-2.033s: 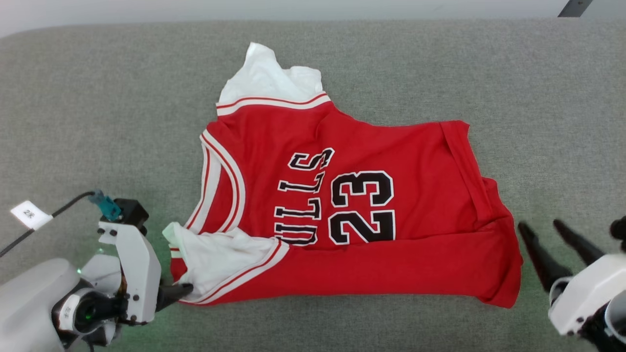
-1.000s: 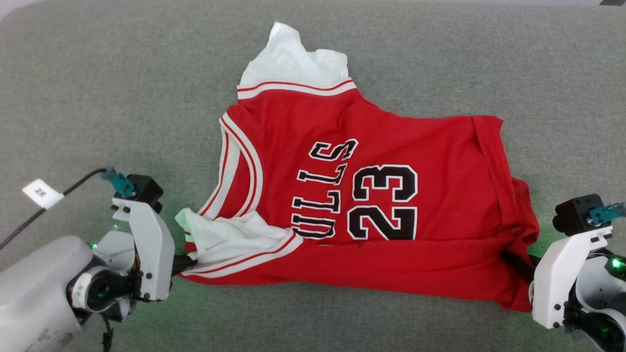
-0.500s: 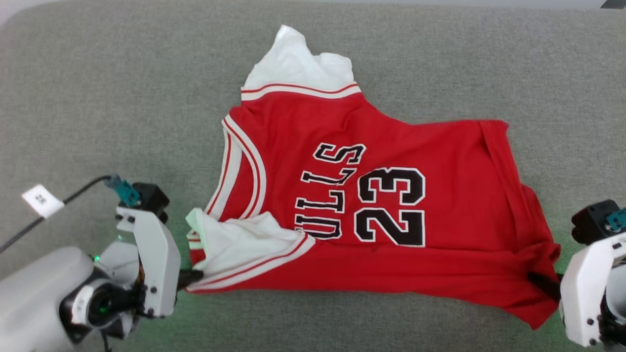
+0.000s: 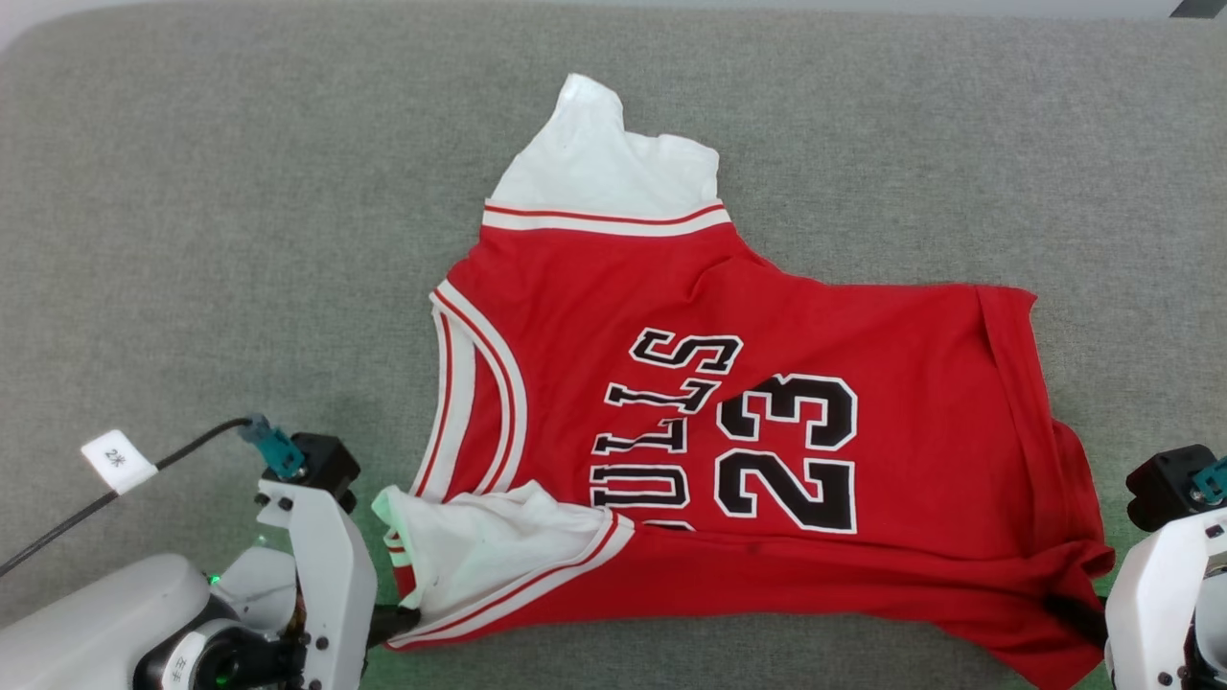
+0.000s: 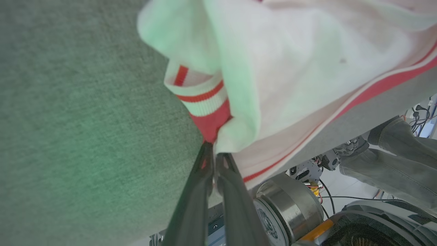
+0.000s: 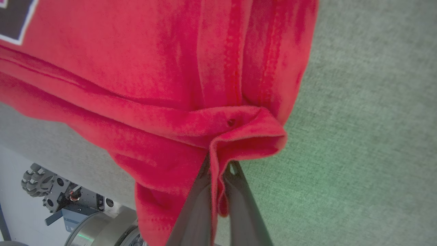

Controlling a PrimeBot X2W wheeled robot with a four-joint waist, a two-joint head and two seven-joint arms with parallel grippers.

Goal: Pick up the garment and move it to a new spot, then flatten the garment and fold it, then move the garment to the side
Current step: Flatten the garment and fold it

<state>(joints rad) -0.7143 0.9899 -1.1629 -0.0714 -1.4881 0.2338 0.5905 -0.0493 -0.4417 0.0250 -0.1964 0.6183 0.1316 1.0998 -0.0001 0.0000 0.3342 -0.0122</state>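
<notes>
The garment, a red jersey with black "BULLS" and "23", lies sideways on the grey surface with its near edge folded over. One white sleeve points to the far side and the other is bunched at the near left. My left gripper is shut on the striped trim at the near left corner; in the left wrist view its tips pinch red and white cloth. At the near right hem corner my right gripper is shut, its tips clamped on a red fold.
The grey padded surface spreads wide on all sides of the jersey. A cable with a white tag trails from my left wrist. Past the surface's near edge are my wheeled base and a person's grey trouser leg.
Two seconds ago my right gripper stood open beside the hem; it has since shut on the hem corner. The head camera has shifted. The jersey's near edge now runs tauter between both grippers.
</notes>
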